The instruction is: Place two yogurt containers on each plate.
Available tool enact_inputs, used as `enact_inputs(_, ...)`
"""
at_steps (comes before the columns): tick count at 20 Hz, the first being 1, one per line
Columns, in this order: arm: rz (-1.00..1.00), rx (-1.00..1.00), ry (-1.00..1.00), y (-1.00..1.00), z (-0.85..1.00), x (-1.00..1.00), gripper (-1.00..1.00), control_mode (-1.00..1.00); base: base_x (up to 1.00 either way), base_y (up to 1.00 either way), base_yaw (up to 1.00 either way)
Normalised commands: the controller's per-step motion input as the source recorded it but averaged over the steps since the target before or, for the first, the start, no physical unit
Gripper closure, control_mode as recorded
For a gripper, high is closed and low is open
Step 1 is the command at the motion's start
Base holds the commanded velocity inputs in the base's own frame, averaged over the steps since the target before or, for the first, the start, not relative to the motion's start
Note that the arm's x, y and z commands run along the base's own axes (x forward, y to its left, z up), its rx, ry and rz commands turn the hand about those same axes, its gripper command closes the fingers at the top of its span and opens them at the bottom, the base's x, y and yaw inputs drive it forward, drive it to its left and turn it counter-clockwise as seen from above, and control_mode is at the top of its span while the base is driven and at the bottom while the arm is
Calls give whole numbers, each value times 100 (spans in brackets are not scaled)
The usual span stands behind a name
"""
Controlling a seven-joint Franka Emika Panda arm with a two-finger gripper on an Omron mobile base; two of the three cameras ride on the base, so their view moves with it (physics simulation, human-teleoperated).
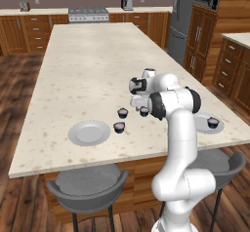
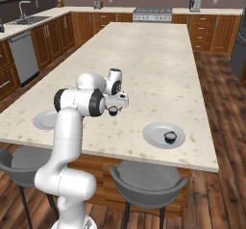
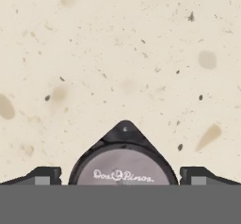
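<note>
Hovering low over the speckled counter point(image 1: 88, 65), the claw point(image 3: 123, 183) has a yogurt cup point(image 3: 123, 169) sitting between its two dark fingertips point(image 3: 43, 176), one on each side of the lid; whether the tips actually press on the cup I cannot tell. From the left base view that cup point(image 1: 144, 111) sits just under the hand, with two more cups point(image 1: 122, 112) and point(image 1: 119, 127) on the bare counter close beside it, all near the left plate point(image 1: 89, 132), none of them on it. The fourth cup point(image 1: 213, 123) stands on the right plate point(image 1: 219, 127), partly hidden behind the white arm. From the right base view that same cup point(image 2: 170, 137) rests toward the plate's right side point(image 2: 153, 134). Two grey stools point(image 1: 88, 184) stand tucked under the counter's near edge.
</note>
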Motion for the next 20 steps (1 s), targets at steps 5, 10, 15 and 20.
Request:
enact_inputs(5,0,0,0,0,-18,0,-100,-100,0,0,0)
enact_inputs(10,0,0,0,0,-14,0,-100,-100,0,0,0)
enact_inputs(15,0,0,0,0,-10,0,100,-100,0,0,0)
enact_inputs(20,0,0,-1,-6,8,-5,100,-100,0,0,0)
